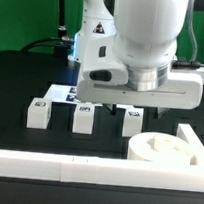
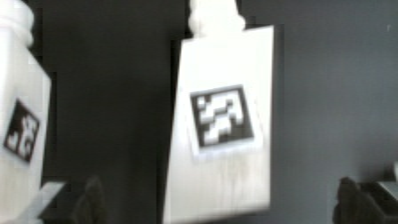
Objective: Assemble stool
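The pincer (image 2: 222, 200) hangs spread wide over a white rectangular plastic block leg (image 2: 222, 120) with a black-and-white tag, probably the leg nearest the white round plastic disc seat (image 1: 162, 147). It is best to descend centred, fingers straddling the leg's long sides, then close squarely.

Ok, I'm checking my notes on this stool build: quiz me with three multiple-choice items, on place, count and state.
1. The round seat lies at the exterior view's: A) right B) left C) middle.
2. Tagged legs in the exterior view: A) one B) two C) three.
3. The claw is: A) shut on a leg B) open over a leg C) holding the seat.
Key: A, it sits right of the legs; C, three in a row; B, its fingers stand wide apart either side of one leg.
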Tool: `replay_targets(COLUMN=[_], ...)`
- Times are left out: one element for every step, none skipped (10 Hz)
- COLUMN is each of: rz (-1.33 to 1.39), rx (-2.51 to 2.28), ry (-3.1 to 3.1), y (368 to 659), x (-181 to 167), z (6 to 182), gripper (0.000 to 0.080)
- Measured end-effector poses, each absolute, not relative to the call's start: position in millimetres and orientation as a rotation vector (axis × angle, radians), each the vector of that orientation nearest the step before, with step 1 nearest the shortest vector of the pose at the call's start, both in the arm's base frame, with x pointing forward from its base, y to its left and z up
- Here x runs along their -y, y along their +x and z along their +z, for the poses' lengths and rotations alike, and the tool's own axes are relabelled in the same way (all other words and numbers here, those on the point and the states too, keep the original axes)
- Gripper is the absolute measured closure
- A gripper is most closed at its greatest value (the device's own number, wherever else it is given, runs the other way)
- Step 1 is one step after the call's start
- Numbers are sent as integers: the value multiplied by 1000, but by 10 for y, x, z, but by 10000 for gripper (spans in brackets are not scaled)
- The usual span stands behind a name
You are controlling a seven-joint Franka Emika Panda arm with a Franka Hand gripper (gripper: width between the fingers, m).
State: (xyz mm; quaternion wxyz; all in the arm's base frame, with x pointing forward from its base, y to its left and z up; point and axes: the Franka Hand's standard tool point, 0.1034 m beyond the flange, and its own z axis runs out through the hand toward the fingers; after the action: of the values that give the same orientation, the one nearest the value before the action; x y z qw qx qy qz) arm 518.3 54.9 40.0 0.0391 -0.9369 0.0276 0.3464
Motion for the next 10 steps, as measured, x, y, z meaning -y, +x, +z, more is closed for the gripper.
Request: replay_targets(rz=[1184,1284,1418,1405,1386,1390,1384,1375,1367,1358], rx=[-72,-63,-52,-51,-50,-49,-49,-47,-44,-44], ry=[-2822,-2776,-2710,-2715,-2725,-2724,-2728,-2734,-2738,-2741], y=[5182,5160,5099,5163,5174,5162,5165,5168,5167,5162], x=[-568,-575,-572,-583,-594,-600,-605,-617,-628,-627], z=[368,340,320,235,219,203,182,158,131,97], gripper=[150,150,150,150,150,150,150,150,150,150])
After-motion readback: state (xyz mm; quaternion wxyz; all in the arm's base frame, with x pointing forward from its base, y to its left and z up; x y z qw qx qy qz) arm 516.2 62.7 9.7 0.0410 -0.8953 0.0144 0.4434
